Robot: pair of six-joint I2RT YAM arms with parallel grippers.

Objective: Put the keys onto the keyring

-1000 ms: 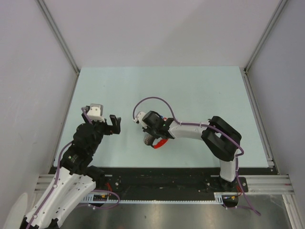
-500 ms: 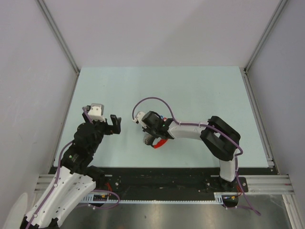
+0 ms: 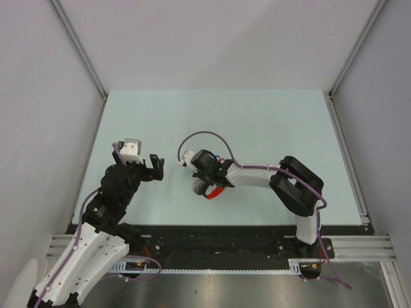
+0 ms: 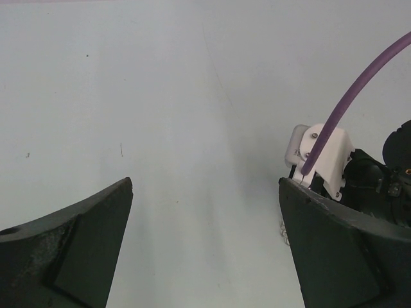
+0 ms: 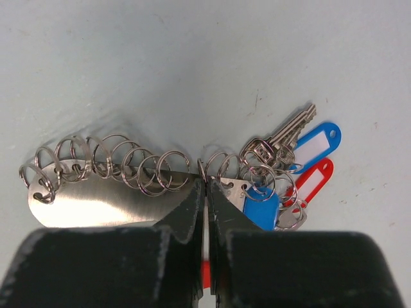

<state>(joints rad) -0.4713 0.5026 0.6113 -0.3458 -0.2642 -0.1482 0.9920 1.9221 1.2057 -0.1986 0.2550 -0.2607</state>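
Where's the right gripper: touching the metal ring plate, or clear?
Touching. Right wrist view: the right gripper, shut, presses its tips on the metal ring plate at its upper edge.

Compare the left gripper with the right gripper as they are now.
The left gripper stands wide open; the right gripper is shut, fingertips together. The left gripper has only table between its fingers; the right gripper's tips meet at the edge of a metal plate lined with split rings, beside a silver key. Whether it pinches a ring is unclear. Both have black fingers.
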